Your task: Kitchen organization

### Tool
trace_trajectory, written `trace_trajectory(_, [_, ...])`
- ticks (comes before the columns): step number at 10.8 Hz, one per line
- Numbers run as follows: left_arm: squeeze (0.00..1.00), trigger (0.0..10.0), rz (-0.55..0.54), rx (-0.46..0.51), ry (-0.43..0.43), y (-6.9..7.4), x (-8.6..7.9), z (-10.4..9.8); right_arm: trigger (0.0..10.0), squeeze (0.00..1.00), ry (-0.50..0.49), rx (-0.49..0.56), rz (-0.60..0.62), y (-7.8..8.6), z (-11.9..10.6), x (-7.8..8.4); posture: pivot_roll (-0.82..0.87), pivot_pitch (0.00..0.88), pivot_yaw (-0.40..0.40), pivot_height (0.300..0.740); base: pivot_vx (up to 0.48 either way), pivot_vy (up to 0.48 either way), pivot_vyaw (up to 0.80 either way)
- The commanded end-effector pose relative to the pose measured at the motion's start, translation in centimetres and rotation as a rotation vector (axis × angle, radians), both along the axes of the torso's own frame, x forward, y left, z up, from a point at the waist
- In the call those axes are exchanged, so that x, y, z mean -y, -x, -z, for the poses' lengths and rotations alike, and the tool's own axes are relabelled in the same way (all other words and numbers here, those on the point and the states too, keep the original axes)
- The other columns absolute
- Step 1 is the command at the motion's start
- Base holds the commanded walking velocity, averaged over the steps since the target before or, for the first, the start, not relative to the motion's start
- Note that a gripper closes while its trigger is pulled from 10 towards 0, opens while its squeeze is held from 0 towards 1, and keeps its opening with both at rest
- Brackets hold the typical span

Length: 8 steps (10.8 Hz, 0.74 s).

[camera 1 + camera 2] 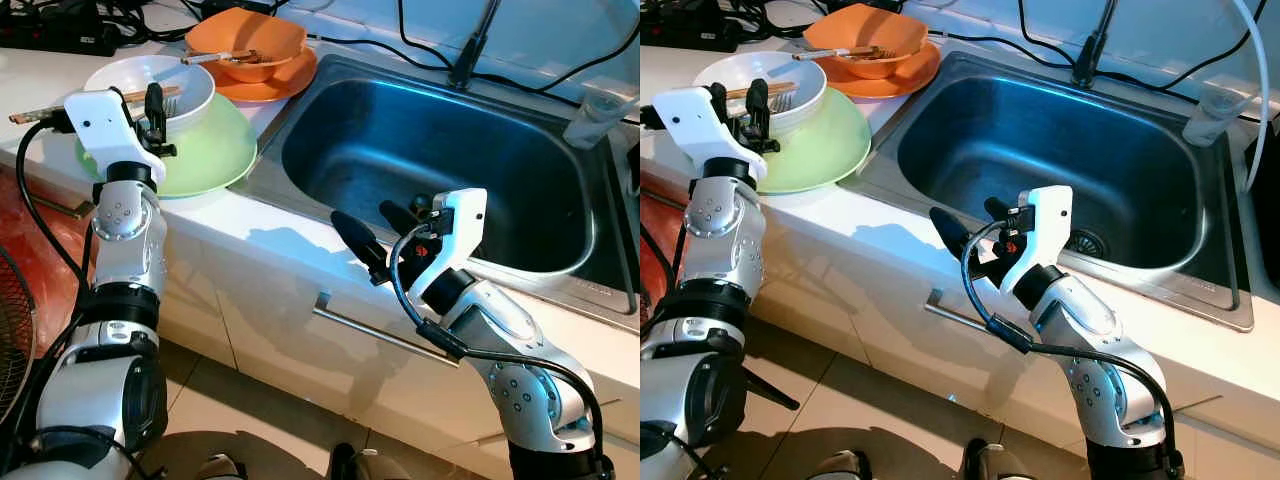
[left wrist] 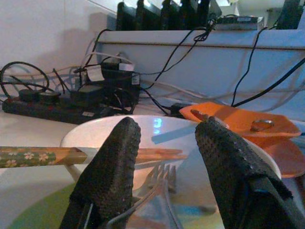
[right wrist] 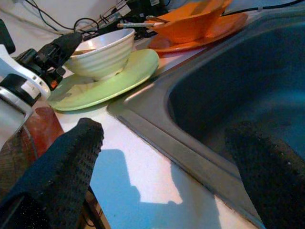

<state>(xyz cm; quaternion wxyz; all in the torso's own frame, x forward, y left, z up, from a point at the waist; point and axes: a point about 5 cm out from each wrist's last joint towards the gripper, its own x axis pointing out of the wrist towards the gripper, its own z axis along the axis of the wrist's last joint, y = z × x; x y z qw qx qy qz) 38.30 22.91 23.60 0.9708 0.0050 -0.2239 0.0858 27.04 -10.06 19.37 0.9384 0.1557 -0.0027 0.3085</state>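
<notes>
A white bowl [image 1: 185,85] sits on a light green plate [image 1: 215,150] on the counter left of the sink [image 1: 440,160]. A flowered chopstick [image 2: 38,156] and a fork [image 2: 159,176] lie in the bowl. My left gripper [image 1: 738,100] is open at the bowl's near rim, and the chopstick crosses the gap between its fingers. Behind stands an orange bowl [image 1: 245,45] on an orange plate [image 1: 290,80], with utensils in it. My right gripper [image 1: 360,212] hangs open over the sink's front edge, holding nothing.
The steel basin has a drain [image 1: 1087,243] at its bottom and a tap [image 1: 475,40] behind it. A clear cup [image 1: 598,110] stands at the far right rim. A power strip with cables [image 2: 47,112] lies behind the bowls. A cabinet handle [image 1: 380,335] juts out below the counter.
</notes>
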Motion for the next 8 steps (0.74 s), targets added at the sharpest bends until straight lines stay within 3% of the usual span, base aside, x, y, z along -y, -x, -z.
trace_trajectory(1, [0.00, 0.0, 0.011, 0.009, 0.004, -0.13, 0.12, -0.27, 10.0, 1.00, 0.004, 0.008, 0.023, -0.12, -0.15, 0.38, -0.15, 0.164, -0.063, 0.740, 0.000, 0.000, 0.00])
trace_trajectory(8, [0.00, 0.0, 0.041, 0.039, 0.003, -0.23, 0.51, -0.95, 10.0, 1.00, 0.005, 0.009, 0.036, -0.31, -0.12, 0.48, -0.15, 0.157, -0.062, 0.740, 0.000, 0.000, 0.00])
